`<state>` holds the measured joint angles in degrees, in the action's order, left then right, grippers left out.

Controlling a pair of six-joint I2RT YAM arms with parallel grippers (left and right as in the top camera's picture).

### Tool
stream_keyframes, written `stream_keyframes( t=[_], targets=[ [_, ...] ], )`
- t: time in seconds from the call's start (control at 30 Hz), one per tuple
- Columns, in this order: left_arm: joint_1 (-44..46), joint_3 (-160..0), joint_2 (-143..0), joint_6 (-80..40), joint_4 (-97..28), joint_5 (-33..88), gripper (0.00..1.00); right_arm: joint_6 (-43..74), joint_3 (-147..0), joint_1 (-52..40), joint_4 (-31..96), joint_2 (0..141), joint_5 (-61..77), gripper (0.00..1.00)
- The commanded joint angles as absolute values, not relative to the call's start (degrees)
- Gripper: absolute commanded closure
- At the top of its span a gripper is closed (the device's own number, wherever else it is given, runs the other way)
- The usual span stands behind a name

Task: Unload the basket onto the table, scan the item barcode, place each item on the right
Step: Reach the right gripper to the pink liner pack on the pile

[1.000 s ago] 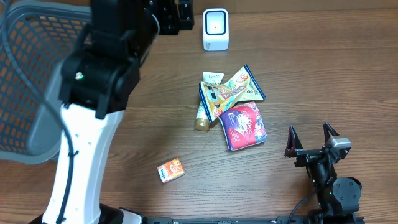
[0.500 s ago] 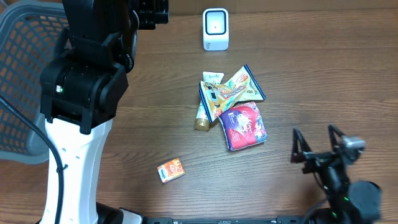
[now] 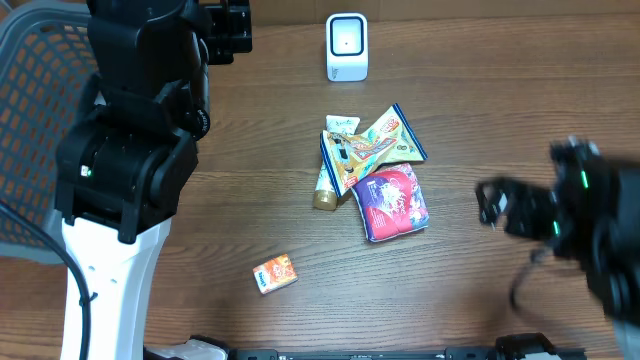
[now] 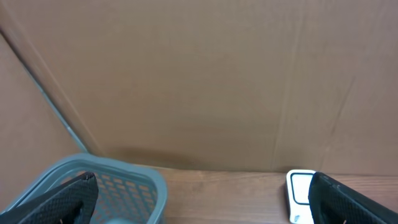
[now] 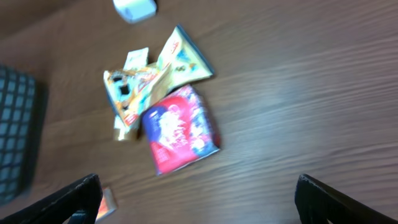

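Lying nearest the front edge of the table (image 3: 480,110), a small orange box (image 3: 274,273) sits alone, well apart from the rest. To its right, the right end effector (image 5: 199,202) hangs above the table, jaws spread wide with nothing between them; in the overhead view that arm (image 3: 570,210) is blurred. Farther back, near the table's middle, the items lie in a heap: a red pouch (image 3: 393,203) in front, a yellow bag (image 3: 372,148) touching its far edge, and a tube (image 3: 328,172) partly under the bag's left side, gold cap toward the front. None of them is held. Beyond the heap a white scanner (image 3: 347,47) stands near the far edge, apart from the items. A grey basket (image 3: 30,120) sits at the far left. The left end effector (image 4: 202,199) is raised there, released and empty, facing a cardboard wall (image 4: 199,81), with the basket rim by its left finger and the scanner by its right.
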<state>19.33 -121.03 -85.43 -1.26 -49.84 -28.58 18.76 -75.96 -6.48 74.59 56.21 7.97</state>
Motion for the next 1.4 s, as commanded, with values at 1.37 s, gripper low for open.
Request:
stream_keyframes(
  t=[1.37],
  targets=[
    [16.9,-115.6,-84.2,-4.4,-50.3,-27.0,0.00,27.9,-34.2,0.0,21.4,81.9,42.4,0.01]
  ],
)
